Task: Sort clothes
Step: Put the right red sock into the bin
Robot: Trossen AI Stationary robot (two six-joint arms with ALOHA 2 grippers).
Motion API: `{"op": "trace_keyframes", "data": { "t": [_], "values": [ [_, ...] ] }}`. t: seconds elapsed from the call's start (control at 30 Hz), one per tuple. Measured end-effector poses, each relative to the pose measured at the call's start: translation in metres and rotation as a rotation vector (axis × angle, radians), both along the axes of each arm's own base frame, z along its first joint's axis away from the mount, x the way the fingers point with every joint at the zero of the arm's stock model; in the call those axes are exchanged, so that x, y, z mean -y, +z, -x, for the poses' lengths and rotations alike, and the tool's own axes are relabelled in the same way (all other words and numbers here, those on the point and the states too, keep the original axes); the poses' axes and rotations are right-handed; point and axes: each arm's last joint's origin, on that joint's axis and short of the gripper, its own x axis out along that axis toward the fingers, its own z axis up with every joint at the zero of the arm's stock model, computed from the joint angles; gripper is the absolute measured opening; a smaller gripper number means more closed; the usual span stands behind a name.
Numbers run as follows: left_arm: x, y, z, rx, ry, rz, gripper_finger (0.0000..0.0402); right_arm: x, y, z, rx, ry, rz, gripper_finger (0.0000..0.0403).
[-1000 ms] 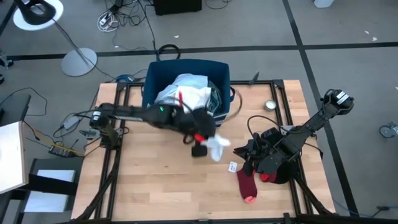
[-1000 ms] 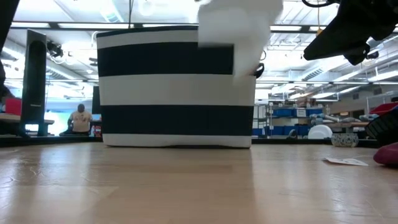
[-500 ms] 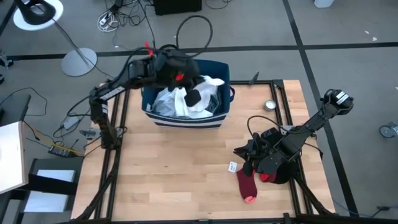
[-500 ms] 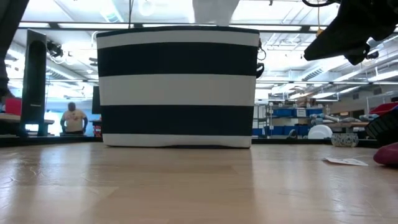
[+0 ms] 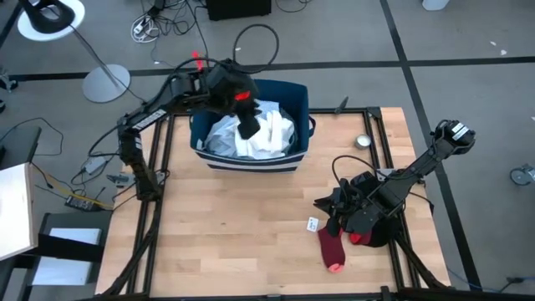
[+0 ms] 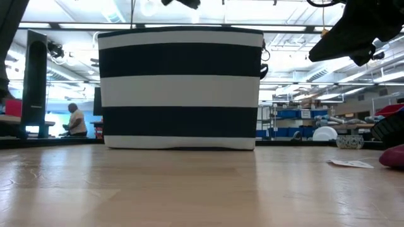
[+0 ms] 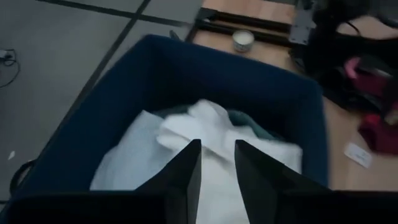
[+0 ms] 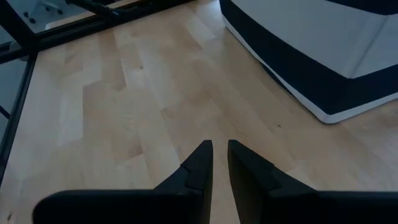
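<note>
A navy bin with white stripes (image 5: pixel 201 138) stands at the table's far side, full of clothes with a white garment (image 7: pixel 205 127) on top. My left gripper (image 7: pixel 217 165) hovers open above that heap, nothing between its fingers. At the table's right, my right gripper (image 8: pixel 219 152) points slantwise down at bare wood, its fingers a narrow gap apart and holding nothing. A dark red sock (image 5: pixel 331 247) lies flat near the front right, next to a black pile of clothes (image 5: pixel 372 213).
A small white tag (image 5: pixel 313 224) lies on the wood left of the sock. A round metal tin (image 5: pixel 364 141) sits at the far right. Bare wood stretches across the table's middle and left (image 5: pixel 226 226). Beyond the bin (image 6: pixel 180 88), a person shows far off in the room.
My left gripper has carried the white garment from above the table's middle up and toward the far edge, over the bin, and has let it go. The garment now lies on top of the clothes in the bin.
</note>
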Motion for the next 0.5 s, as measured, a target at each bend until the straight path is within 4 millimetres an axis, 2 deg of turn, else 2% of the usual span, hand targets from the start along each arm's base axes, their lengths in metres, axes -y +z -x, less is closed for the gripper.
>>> {"op": "trace_keyframes", "data": {
  "t": [0.13,0.27,0.4,0.5],
  "values": [
    [0.032,0.006,0.019,-0.057,-0.072,0.026,0.0103,0.000,0.000,0.000,-0.001,0.002,0.001,0.0052],
    [0.069,-0.001,0.032,-0.081,-0.109,-0.018,0.0103,-0.001,0.000,0.000,-0.007,0.011,-0.005,0.0052],
    [0.103,-0.011,0.050,0.045,-0.170,-0.045,0.0103,-0.002,-0.001,0.000,-0.017,0.029,-0.044,0.0052],
    [0.125,-0.029,0.066,0.150,-0.216,-0.026,0.0103,-0.002,-0.001,0.001,-0.023,0.038,-0.069,0.0052]
  ]
}}
